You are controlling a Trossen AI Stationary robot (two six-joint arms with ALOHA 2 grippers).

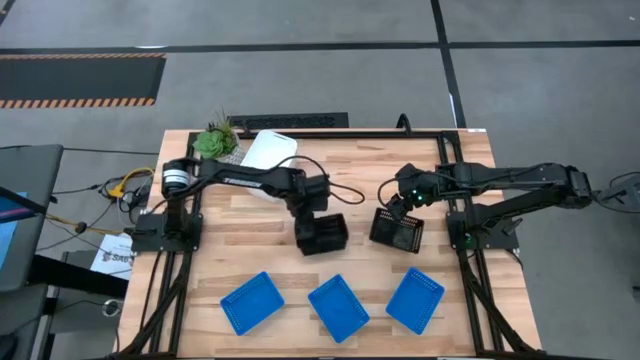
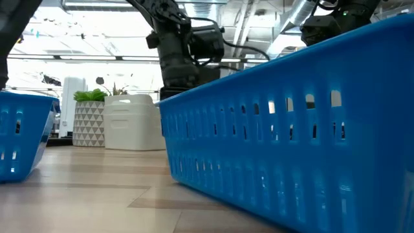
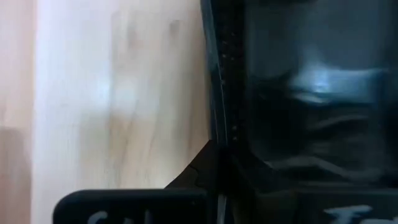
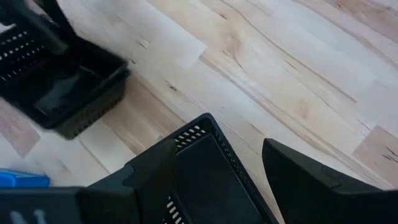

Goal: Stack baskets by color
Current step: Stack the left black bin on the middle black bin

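Observation:
Two black mesh baskets sit mid-table. My left gripper (image 1: 308, 208) is shut on the left one (image 1: 322, 235), seen also in the right wrist view (image 4: 62, 87). My right gripper (image 4: 217, 146) stands open over the right black basket (image 1: 397, 231). One finger is above that basket's inside and the other is outside a wall near its corner (image 4: 206, 119), with bare table showing beside it. Three blue baskets (image 1: 251, 302) (image 1: 338, 307) (image 1: 415, 299) lie in a row along the near edge. A white basket (image 1: 268, 150) rests at the far edge. My left gripper has the black basket by the rim of one wall (image 3: 217, 93), on its far side. One finger (image 3: 124, 205) shows outside that wall; the other is lost in the dark inside. The fingers slant steeply down from above. I cannot tell whether the basket's bottom touches the table.
A small green potted plant (image 1: 214, 140) stands beside the white basket at the far left. In the low view the middle blue basket (image 2: 291, 129) fills the foreground and hides the black baskets. Bare wood lies between the black baskets and the blue row.

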